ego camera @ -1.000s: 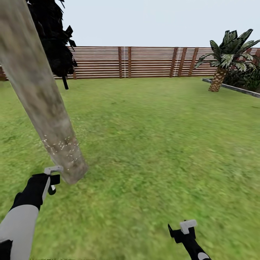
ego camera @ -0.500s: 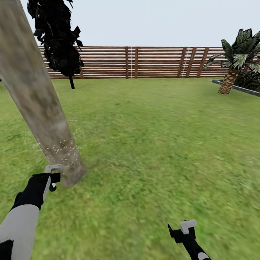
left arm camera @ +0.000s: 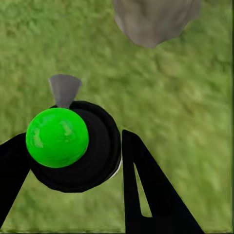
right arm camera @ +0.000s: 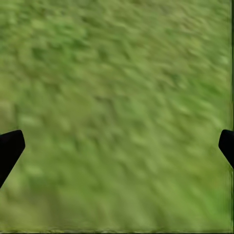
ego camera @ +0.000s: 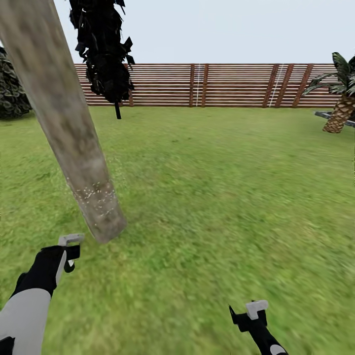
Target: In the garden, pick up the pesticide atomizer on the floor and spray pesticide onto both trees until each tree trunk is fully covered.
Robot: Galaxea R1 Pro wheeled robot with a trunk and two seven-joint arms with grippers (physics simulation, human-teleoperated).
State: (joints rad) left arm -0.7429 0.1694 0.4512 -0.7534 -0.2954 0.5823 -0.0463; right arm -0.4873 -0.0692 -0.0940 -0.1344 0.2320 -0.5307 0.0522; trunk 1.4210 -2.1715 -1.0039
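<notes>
At the foot of the thick mottled grey-brown tree trunk (ego camera: 74,133), my left gripper (ego camera: 69,249) sits low over the blurry green grass floor (ego camera: 212,197), and its black fingers (left arm camera: 146,195) are clamped around the pesticide atomizer (left arm camera: 73,146), a round black body with a glossy green ball on top. A small grey nozzle (left arm camera: 64,90) juts from that body toward the trunk's base. In the head view the left gripper's pale tip is just beside the base, apart from it, and slightly toward my side of it. The trunk's long axis climbs up and away from my left hand, leaning across the view. Fine white specks dot only the lowest band of bark (ego camera: 98,197); above that the bark looks bare, so I judge this trunk far from covered.

My right gripper (ego camera: 251,315) hangs well off to the other side, its fingers (right arm camera: 9,148) spread wide over plain grass, holding nothing. The left arm is clearly the nearer one. I judge the coming move turns on drawing the left arm back from the trunk, atomizer still held.
</notes>
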